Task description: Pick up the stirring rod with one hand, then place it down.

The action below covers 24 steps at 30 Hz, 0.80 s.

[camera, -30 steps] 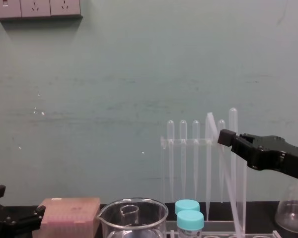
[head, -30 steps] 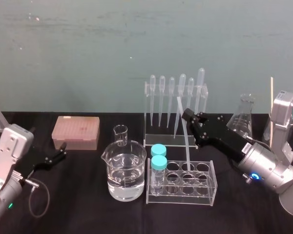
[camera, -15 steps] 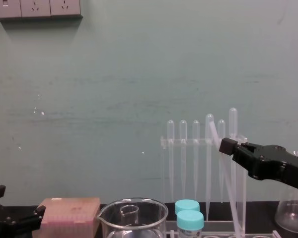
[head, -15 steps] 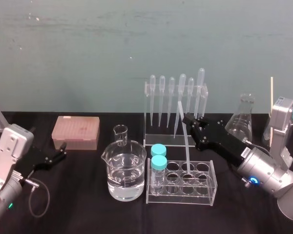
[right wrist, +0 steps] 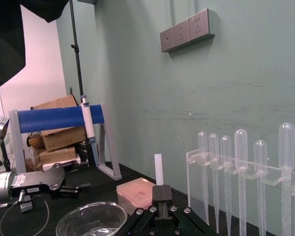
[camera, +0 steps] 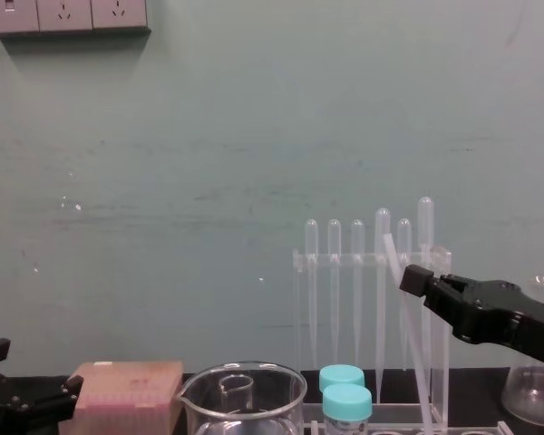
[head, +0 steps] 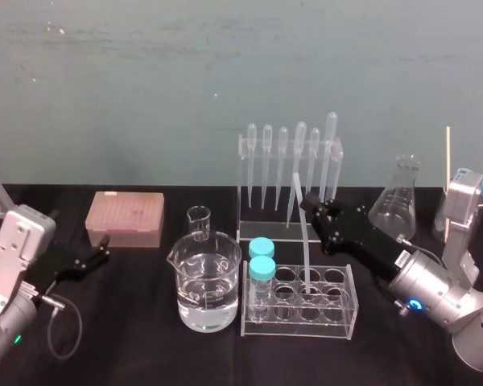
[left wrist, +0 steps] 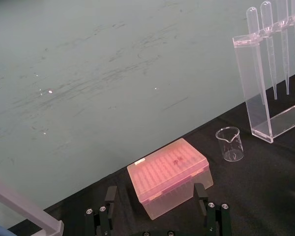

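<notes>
**Fingers of the right gripper clamped on the stirring rod**

The fingers were closed on the rod near its upper end, and a short stub stood clear above them. Below the grip the rod leaned slightly. Its lower end appeared to sit in a back-row hole of the clear test-tube rack, though the transparent plastic made that hard to confirm. The right gripper hung just in front of the pipette rack, with the conical flask to its right. Two blue-capped tubes stood at the rack's left end, beside a beaker of clear liquid. At the far left of the black worktop, the left gripper sat low with its fingers spread apart, near the pink tip box.
</notes>
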{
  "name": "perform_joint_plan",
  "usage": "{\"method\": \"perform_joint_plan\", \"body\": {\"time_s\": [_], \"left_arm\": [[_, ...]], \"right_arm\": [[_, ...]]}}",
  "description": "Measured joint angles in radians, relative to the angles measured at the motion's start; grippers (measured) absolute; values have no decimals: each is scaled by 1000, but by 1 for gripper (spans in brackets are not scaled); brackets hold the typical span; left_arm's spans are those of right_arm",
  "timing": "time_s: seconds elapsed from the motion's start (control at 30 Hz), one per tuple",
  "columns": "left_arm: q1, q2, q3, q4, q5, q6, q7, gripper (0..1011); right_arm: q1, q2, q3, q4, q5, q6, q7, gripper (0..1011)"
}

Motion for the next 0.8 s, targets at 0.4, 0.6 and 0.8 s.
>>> {"method": "perform_joint_plan", "body": {"time_s": [0.4,0.6,0.8], "left_arm": [[0,0,0,0,0,0,0,1000],[0,0,0,0,0,0,0,1000],[0,0,0,0,0,0,0,1000]], "right_arm": [[7,-7,-9,35,-19,-4,2,0],[9,-9,-10,38,-28,-3,-1,0],[10,-9,-11,38,-30,-4,-4,0]]}}
